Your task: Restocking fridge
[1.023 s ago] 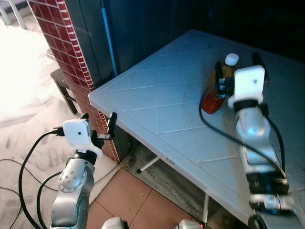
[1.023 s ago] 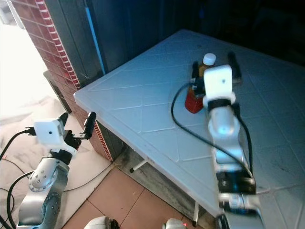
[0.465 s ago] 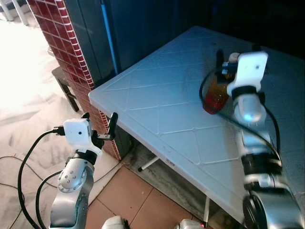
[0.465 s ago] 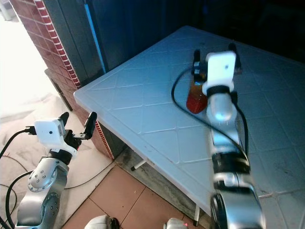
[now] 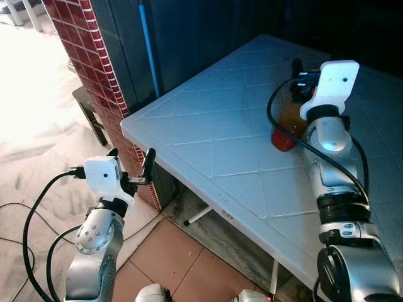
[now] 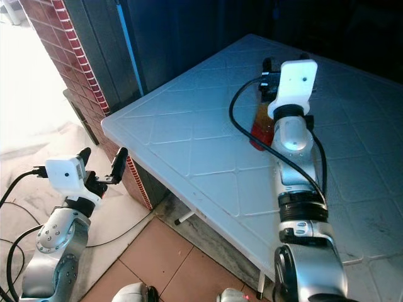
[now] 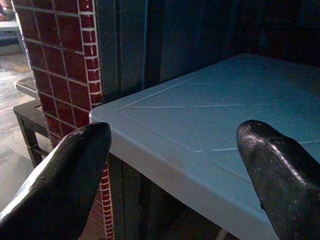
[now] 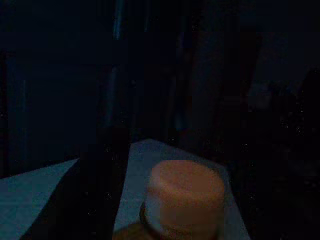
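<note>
Left eye view: a white table (image 5: 208,145) is standing beside a red brick pillar (image 5: 88,69), with a blue pipe (image 5: 147,44) running up the dark wall behind it. A bottle (image 5: 286,123) with amber contents and a red base is standing on the table toward two o'clock, largely covered by the right arm's white wrist camera. The right gripper (image 5: 302,69) is reaching over the bottle's top; one black finger is showing at the bottle's eleven o'clock side, and I cannot tell how wide the fingers are. At seven o'clock the left gripper (image 5: 131,167) is held level just in front of the table corner, its two fingers spread apart and holding nothing. Black cables (image 5: 38,214) are trailing from that arm over the pale floor (image 5: 38,126).

Right eye view: the same scene is showing, with the bottle (image 6: 261,123) standing just at nine o'clock of the right forearm, and a dark stool (image 6: 79,110) sitting by the pillar's foot.

Left wrist view: the two black fingers (image 7: 65,170) are framing the table corner (image 7: 200,130) and the brick pillar (image 7: 60,65), wide apart.

Right wrist view: very dark; the bottle's pale cap (image 8: 185,192) is sitting close in front, between dim finger shapes, at about six o'clock.
</note>
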Tool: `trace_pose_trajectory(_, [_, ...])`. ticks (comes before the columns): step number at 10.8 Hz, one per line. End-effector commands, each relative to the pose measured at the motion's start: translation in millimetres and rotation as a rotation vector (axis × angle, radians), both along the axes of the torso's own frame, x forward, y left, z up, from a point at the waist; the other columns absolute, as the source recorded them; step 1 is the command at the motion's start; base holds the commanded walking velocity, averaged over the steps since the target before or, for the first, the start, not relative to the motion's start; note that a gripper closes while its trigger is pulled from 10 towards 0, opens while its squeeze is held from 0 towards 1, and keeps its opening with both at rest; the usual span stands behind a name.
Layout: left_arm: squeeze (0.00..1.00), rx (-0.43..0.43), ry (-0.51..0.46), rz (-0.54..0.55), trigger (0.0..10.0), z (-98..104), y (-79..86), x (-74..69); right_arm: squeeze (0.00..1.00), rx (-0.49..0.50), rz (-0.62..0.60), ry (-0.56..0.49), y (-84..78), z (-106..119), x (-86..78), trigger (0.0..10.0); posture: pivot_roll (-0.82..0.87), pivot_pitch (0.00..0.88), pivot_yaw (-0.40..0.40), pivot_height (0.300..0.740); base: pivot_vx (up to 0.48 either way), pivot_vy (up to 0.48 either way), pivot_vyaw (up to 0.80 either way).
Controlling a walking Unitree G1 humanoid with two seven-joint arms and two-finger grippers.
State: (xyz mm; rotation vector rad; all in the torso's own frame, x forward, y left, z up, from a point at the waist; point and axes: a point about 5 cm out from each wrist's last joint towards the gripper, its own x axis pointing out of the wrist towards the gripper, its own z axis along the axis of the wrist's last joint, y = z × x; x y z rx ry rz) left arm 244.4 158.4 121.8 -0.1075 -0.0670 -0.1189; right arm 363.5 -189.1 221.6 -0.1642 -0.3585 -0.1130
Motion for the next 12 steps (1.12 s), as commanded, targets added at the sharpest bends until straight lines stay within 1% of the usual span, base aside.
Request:
trace_pose_trajectory(1, [0.00,0.012,0.007,-0.003,10.0,0.3,1.6,0.2,0.00,0.009,-0.001,0.000,0.1,4.0,1.4,0.0,0.03,0.057,0.050,0.740,0.000,0.000,0.00])
trace_pose_trajectory(2, [0.00,0.013,0.010,-0.007,10.0,-0.5,1.2,-0.2,0.00,0.013,-0.007,0.009,-0.7,2.2,0.9,0.1,0.02,0.057,0.050,0.740,0.000,0.000,0.00])
trace_pose_trajectory(3, [0.00,0.015,0.012,-0.010,10.0,-1.1,1.0,-0.7,0.00,0.025,-0.015,0.030,-2.6,-0.4,0.4,1.6,0.03,0.057,0.049,0.740,0.000,0.000,0.00])
trace_pose_trajectory(4, [0.00,0.015,0.013,-0.009,10.0,-1.1,1.3,-0.6,0.00,0.009,-0.027,0.051,-3.9,-2.7,-0.2,1.1,0.03,0.057,0.049,0.740,0.000,0.000,0.00])
trace_pose_trajectory(5, [0.00,0.016,0.015,-0.009,10.0,-1.3,1.4,-0.5,0.00,0.027,-0.032,0.056,-4.0,-3.9,-0.6,0.5,0.02,0.056,0.050,0.740,0.000,0.000,0.00])
trace_pose_trajectory(6, [0.00,0.016,0.016,-0.012,10.0,-1.6,0.8,-0.2,0.00,0.025,-0.029,0.066,-2.4,-5.4,-1.2,0.0,0.02,0.055,0.050,0.740,0.000,0.000,0.00])
trace_pose_trajectory(10, [0.00,0.019,0.018,-0.013,10.0,-1.7,1.0,0.3,0.00,0.033,-0.032,0.087,-5.2,-4.8,-0.1,0.0,0.02,0.054,0.050,0.740,0.000,0.000,0.00])
trace_pose_trajectory(11, [0.00,0.018,0.015,-0.011,10.0,-0.6,0.7,1.2,0.00,0.056,-0.013,0.089,-1.9,-3.8,0.1,0.0,0.02,0.053,0.047,0.740,0.000,0.000,0.00])
trace_pose_trajectory(12, [0.00,0.013,0.028,0.005,10.0,-1.3,0.2,2.3,0.00,0.055,0.037,0.065,6.3,-0.7,-1.9,0.0,0.03,0.049,0.046,0.740,0.000,0.000,0.00])
